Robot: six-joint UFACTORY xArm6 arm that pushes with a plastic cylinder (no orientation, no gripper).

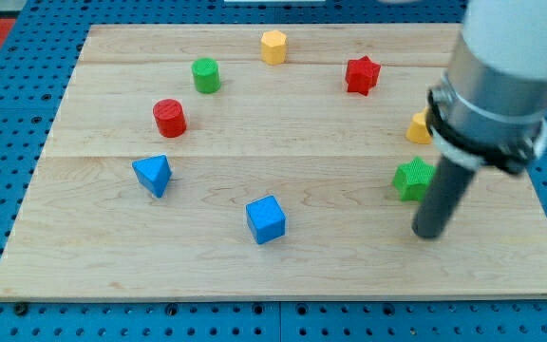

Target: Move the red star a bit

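Note:
The red star [362,75] lies on the wooden board [283,275] toward the view's upper right. My tip [429,234] rests on the board at the view's right, well below the star and just below-right of a green star [411,179], close to it. The arm's grey body hides part of a yellow block [419,127] at the right.
A yellow hexagon [273,46] sits at the top centre, a green cylinder [206,74] at upper left, a red cylinder [170,117] below it, a blue triangle [153,175] at left and a blue cube [266,219] at bottom centre.

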